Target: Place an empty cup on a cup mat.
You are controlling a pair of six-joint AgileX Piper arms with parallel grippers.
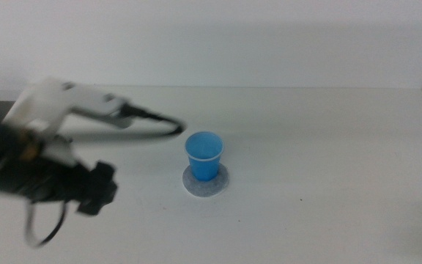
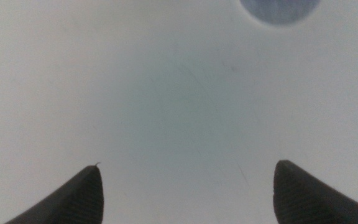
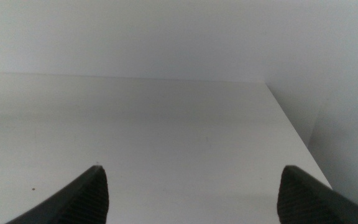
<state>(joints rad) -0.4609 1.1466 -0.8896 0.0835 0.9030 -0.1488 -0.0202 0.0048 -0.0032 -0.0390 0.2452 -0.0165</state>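
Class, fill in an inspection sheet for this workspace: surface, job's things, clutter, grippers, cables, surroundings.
Surface: white table, a few tiny dark specks.
Job's things: blue cup upright on the cup mat.
Clutter: nothing seen.
Grippers: left gripper open, empty, left of the cup in the middle view; right gripper open, empty, waiting out of the middle view.
Cables: black cable along the left arm.
Surroundings: plain pale wall.

One cup point(image 1: 204, 155), one cup mat point(image 1: 205, 184), one table point(image 1: 328, 147), two tools.

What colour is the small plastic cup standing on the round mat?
Bright blue: the small tapered plastic cup stands upright on the speckled light-grey round mat, clearest in the middle view.
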